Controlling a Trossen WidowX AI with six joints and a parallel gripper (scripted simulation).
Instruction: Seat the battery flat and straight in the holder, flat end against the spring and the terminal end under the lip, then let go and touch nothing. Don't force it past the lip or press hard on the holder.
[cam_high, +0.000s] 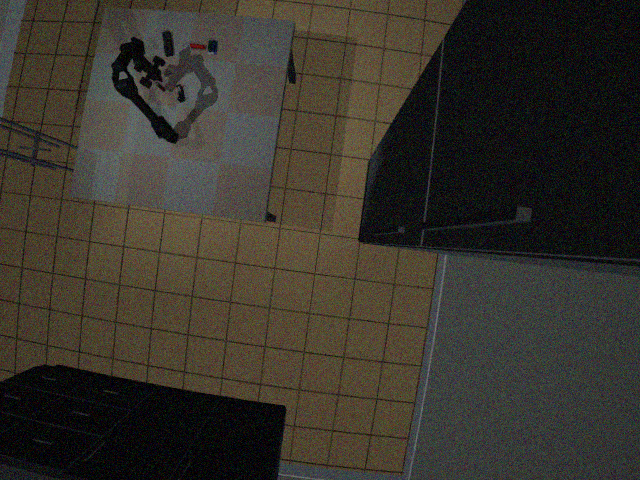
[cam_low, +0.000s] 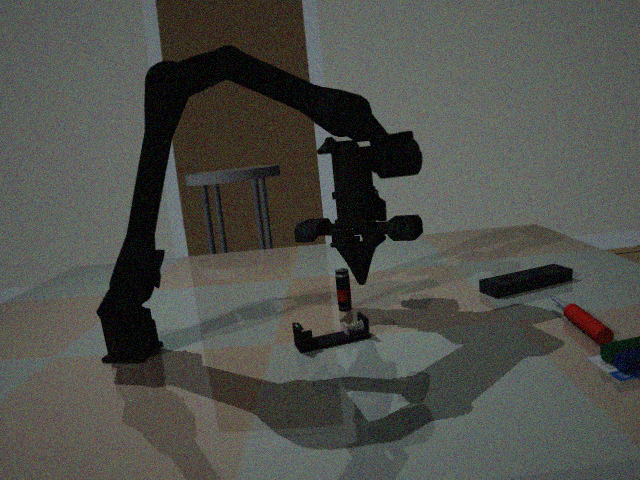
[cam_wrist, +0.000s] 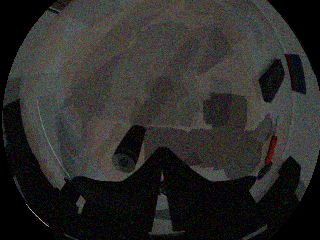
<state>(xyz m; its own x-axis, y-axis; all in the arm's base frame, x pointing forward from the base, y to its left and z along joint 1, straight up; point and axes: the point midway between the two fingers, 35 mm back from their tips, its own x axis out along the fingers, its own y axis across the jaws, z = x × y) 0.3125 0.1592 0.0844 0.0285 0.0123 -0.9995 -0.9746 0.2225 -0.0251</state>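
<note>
One holder (cam_low: 330, 341) lies lower centre of the exterior view, spring toward the right; one battery (cam_low: 343, 290) (cam_wrist: 129, 150) stands behind it outside, long axis vertical. One gripper (cam_low: 363, 281) (cam_wrist: 162, 151), fingers together on nothing, points down beside it. Rightward: one black block (cam_low: 526, 281) (cam_wrist: 272, 80), one red screwdriver (cam_low: 588, 323) (cam_wrist: 271, 150).

The arm (cam_high: 139, 100) (cam_low: 155, 155) is matte black, with smooth, rounded joints, long slim links and tapering, wedge-shaped jaws.
</note>
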